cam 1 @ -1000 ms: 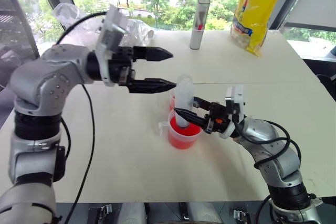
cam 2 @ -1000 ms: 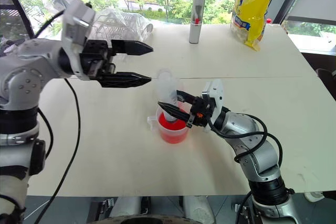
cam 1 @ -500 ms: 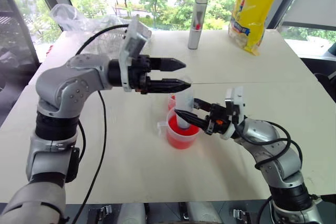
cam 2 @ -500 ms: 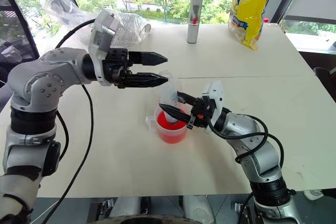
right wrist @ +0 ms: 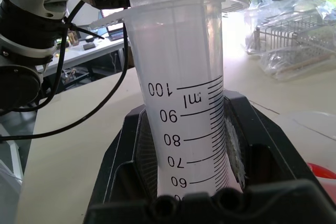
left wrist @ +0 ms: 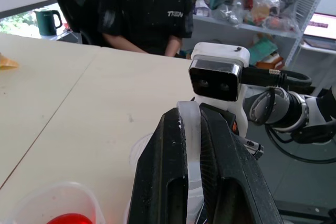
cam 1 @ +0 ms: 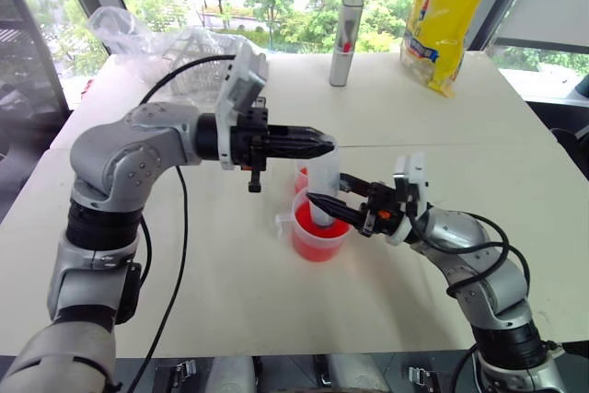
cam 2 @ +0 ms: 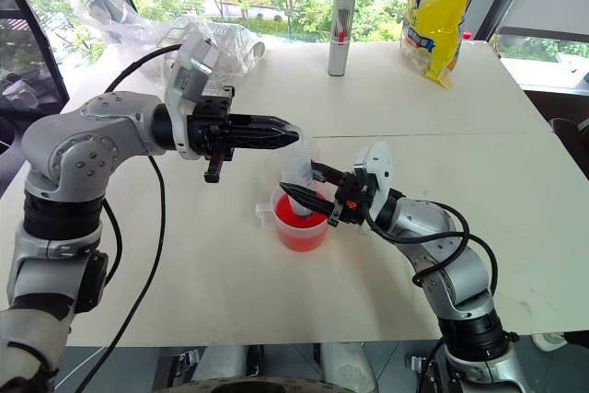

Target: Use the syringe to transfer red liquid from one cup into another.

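Observation:
The syringe (cam 1: 324, 175) stands upright with its tip down in the handled beaker (cam 1: 318, 244), which holds the red liquid (cam 1: 311, 229). My right gripper (cam 1: 318, 202) is shut on the syringe's clear barrel (right wrist: 181, 103), just above the beaker's rim. My left gripper (cam 1: 326, 144) reaches in level from the left and is shut on the white plunger top (left wrist: 192, 140) of the syringe. The smaller cup (cam 1: 300, 176) stands right behind the beaker, partly hidden, with a little red in it.
At the table's far side stand an upright grey-white tube (cam 1: 348, 39), a yellow bag (cam 1: 451, 11) and a clear plastic bag over a wire rack (cam 1: 170, 48). A person in a black shirt (left wrist: 147, 14) sits beyond the table in the left wrist view.
My left gripper has moved right and slightly down onto the syringe's top, and its fingers have closed on the plunger. The right arm, syringe and beaker have kept still.

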Available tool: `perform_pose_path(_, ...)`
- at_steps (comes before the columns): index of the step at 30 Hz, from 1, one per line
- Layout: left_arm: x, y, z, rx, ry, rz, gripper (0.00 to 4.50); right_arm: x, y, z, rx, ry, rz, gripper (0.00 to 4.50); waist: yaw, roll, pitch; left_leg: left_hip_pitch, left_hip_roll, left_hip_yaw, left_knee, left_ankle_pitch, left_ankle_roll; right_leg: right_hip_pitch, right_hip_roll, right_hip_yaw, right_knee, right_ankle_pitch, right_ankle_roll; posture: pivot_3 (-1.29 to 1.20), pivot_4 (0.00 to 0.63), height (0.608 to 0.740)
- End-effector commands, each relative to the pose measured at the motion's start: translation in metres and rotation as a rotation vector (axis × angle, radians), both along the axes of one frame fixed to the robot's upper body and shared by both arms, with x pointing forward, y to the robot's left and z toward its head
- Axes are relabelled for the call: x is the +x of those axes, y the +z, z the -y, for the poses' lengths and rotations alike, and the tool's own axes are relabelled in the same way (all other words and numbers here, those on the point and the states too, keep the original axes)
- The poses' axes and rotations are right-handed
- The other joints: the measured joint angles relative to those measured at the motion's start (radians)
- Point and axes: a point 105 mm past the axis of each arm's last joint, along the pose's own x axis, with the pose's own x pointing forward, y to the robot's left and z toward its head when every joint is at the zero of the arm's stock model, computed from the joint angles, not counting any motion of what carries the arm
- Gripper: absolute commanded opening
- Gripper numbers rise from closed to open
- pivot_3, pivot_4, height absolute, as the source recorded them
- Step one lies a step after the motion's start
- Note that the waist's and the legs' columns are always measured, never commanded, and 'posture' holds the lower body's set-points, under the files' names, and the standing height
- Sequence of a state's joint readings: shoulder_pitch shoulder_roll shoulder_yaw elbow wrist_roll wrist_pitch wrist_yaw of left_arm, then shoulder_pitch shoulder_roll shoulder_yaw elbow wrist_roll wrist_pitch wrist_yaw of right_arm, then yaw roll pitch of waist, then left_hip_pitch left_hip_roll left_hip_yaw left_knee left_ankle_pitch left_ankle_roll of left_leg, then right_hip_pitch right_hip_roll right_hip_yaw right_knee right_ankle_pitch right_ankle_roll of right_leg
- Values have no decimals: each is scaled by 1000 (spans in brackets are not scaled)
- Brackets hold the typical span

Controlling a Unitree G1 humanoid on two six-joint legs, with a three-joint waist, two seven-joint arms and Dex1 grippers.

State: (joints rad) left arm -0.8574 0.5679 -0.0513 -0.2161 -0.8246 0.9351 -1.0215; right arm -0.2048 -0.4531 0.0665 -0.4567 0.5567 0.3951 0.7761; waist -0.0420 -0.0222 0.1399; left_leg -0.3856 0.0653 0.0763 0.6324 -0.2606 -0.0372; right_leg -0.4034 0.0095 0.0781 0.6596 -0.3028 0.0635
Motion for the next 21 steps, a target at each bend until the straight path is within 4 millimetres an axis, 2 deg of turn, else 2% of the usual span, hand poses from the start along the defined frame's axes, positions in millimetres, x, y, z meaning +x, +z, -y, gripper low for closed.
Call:
perform_pose_path(1,0,20,-3,-26,9,70,32,-5,4,0,4,28,9,1380,0,0,0,0,0,0,0,0,0,0,0,0,0,0,0,0,150,740)
perform_pose_path(14,10,54,-12,-78,61,162,32,-3,-8,2,4,38,-56,1380,0,0,0,0,0,0,0,0,0,0,0,0,0,0,0,0,150,740)
perform_pose_path(21,13,62,-15,-87,75,189,32,-3,-13,2,2,44,-75,1380,0,0,0,0,0,0,0,0,0,0,0,0,0,0,0,0,150,740)
